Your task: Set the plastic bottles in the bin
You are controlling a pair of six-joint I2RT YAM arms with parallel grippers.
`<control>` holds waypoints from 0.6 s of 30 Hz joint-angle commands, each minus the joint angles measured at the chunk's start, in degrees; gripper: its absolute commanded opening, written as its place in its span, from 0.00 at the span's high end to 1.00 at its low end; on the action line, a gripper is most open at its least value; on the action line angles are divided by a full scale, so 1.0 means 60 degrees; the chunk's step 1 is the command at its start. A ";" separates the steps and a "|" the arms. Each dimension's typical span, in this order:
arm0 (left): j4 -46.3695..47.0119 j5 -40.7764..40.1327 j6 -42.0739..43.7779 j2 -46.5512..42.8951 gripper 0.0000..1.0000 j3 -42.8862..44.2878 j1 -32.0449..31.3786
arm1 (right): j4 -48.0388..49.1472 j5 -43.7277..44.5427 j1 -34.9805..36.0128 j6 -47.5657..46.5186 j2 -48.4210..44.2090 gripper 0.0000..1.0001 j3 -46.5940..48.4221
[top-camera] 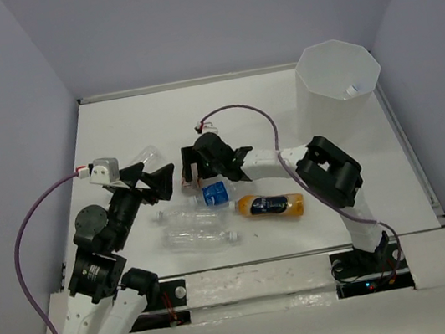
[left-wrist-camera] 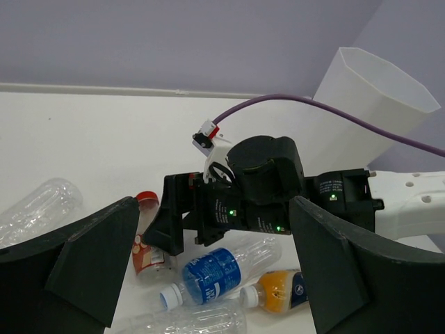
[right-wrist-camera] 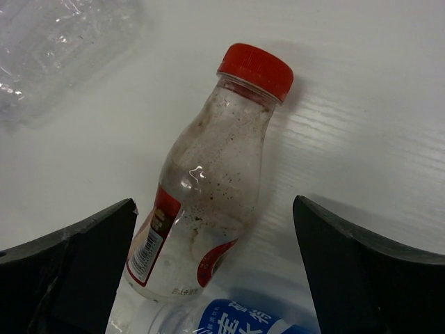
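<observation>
The red-capped bottle (right-wrist-camera: 208, 202) lies on the white table between the open fingers of my right gripper (right-wrist-camera: 214, 209), which straddles it without touching. In the top view my right gripper (top-camera: 191, 174) is at mid-table. The blue-labelled bottle (top-camera: 214, 192) and the orange bottle (top-camera: 271, 205) lie just in front of it, with two clear bottles (top-camera: 190, 217) (top-camera: 202, 239) nearer. Another clear bottle (top-camera: 145, 156) lies behind my left gripper (top-camera: 157, 178), which is open and empty, facing the right gripper. The white bin (top-camera: 336, 81) stands at the back right.
The left wrist view shows the right gripper's black body (left-wrist-camera: 264, 188) close ahead, with its purple cable (left-wrist-camera: 292, 101) arching above. Purple walls enclose the table (top-camera: 155, 118) at the left, back and right. The bin (left-wrist-camera: 375, 104) stands beyond the right arm.
</observation>
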 commanded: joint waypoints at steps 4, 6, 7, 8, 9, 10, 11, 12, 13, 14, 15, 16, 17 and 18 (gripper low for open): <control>0.0239 -0.0055 -0.0052 -0.0068 0.01 0.0194 0.0014 | 0.0398 -0.0594 0.0190 0.0802 0.0506 0.03 0.0379; 0.0239 -0.0069 -0.0038 -0.0068 0.01 0.0194 0.0014 | 0.0515 -0.0564 0.0190 0.0803 0.0507 0.10 0.0394; 0.0239 -0.0069 -0.0038 -0.0068 0.01 0.0194 0.0014 | 0.0573 -0.0550 0.0190 0.0846 0.0507 0.20 0.0394; 0.0239 -0.0069 -0.0052 -0.0068 0.01 0.0194 0.0014 | 0.0719 -0.0491 0.0190 0.0861 0.0478 0.26 0.0409; 0.0239 -0.0084 -0.0053 -0.0068 0.01 0.0209 0.0014 | 0.0778 -0.0476 0.0190 0.0861 0.0477 0.32 0.0452; 0.0239 -0.0084 -0.0053 -0.0068 0.01 0.0194 0.0014 | 0.0880 -0.0389 0.0190 0.0861 0.0492 0.42 0.0598; 0.0239 -0.0084 -0.0053 -0.0068 0.01 0.0194 0.0014 | 0.0939 -0.0330 0.0190 0.0861 0.0506 0.46 0.0672; 0.0239 -0.0084 -0.0053 -0.0068 0.01 0.0180 0.0014 | 0.1013 -0.0257 0.0190 0.0847 0.0521 0.52 0.0745; 0.0239 -0.0069 -0.0053 -0.0054 0.01 0.0194 0.0014 | 0.1086 -0.0169 0.0190 0.0832 0.0507 0.54 0.0818; 0.0239 -0.0084 -0.0038 -0.0054 0.01 0.0180 0.0014 | 0.1188 -0.0009 0.0190 0.0730 0.0492 0.55 0.0993; 0.0239 -0.0098 -0.0052 -0.0054 0.01 0.0179 0.0014 | 0.1305 0.0138 0.0190 0.0613 0.0405 0.56 0.1140; 0.0239 -0.0098 -0.0053 -0.0054 0.01 0.0194 0.0014 | 0.1306 0.0197 0.0190 0.0540 0.0303 0.56 0.1141; 0.0239 -0.0098 -0.0038 -0.0054 0.01 0.0180 0.0014 | 0.1408 0.0270 0.0190 0.0437 0.0171 0.57 0.1185; 0.0225 -0.0098 -0.0052 -0.0054 0.01 0.0179 0.0014 | 0.1655 0.0329 0.0103 0.0306 -0.0004 0.57 0.1127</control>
